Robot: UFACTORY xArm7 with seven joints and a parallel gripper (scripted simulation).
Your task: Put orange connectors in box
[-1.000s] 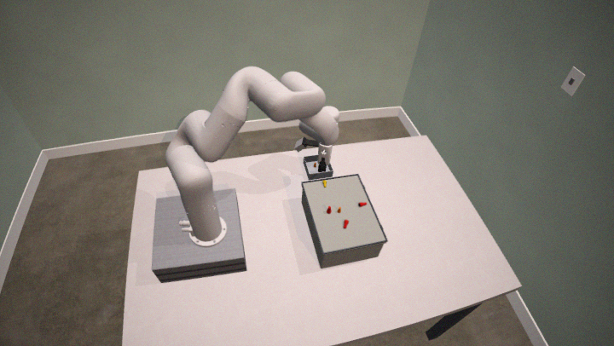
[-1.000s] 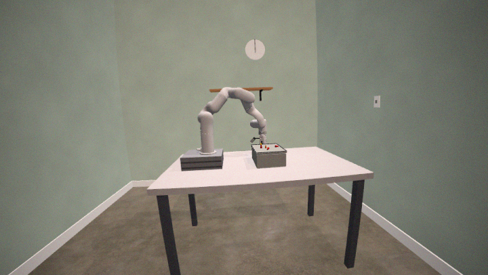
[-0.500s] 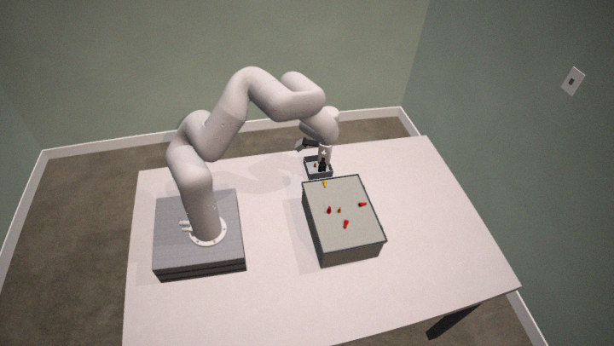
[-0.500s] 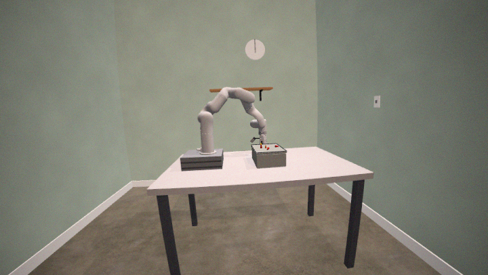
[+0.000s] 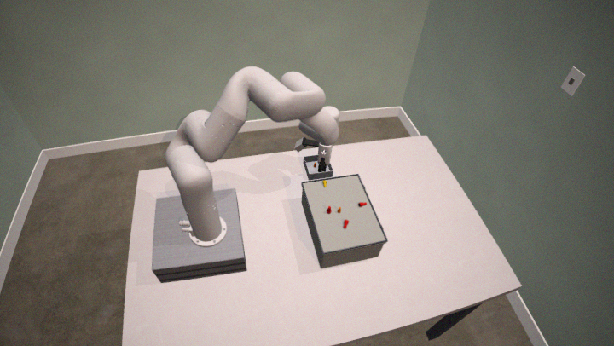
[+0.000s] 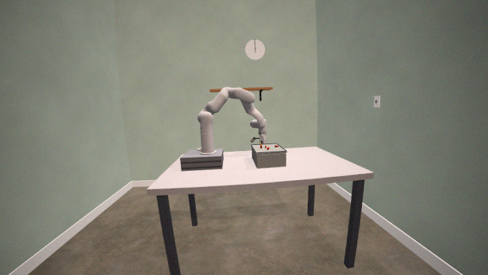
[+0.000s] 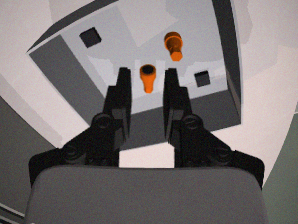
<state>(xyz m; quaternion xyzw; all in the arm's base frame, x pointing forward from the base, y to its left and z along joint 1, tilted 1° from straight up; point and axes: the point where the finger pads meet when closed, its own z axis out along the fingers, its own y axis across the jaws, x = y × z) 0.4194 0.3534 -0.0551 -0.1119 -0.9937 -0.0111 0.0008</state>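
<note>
The steel junction box stands on the table behind the tool case (image 5: 341,215). My gripper (image 5: 321,166) reaches down into the box. In the wrist view the gripper (image 7: 147,79) is open, and an orange connector (image 7: 147,78) lies on the box floor (image 7: 143,63) between the fingertips with a gap to each finger. A second orange connector (image 7: 173,44) lies on the box floor a little further in. A third orange connector (image 5: 338,210) lies on the case lid.
On the lid lie a yellow connector (image 5: 325,183) near the edge by the box and three red ones (image 5: 328,210) (image 5: 362,204) (image 5: 345,223). The arm's base block (image 5: 197,233) stands left of the case. The case also shows in the exterior view (image 6: 268,155).
</note>
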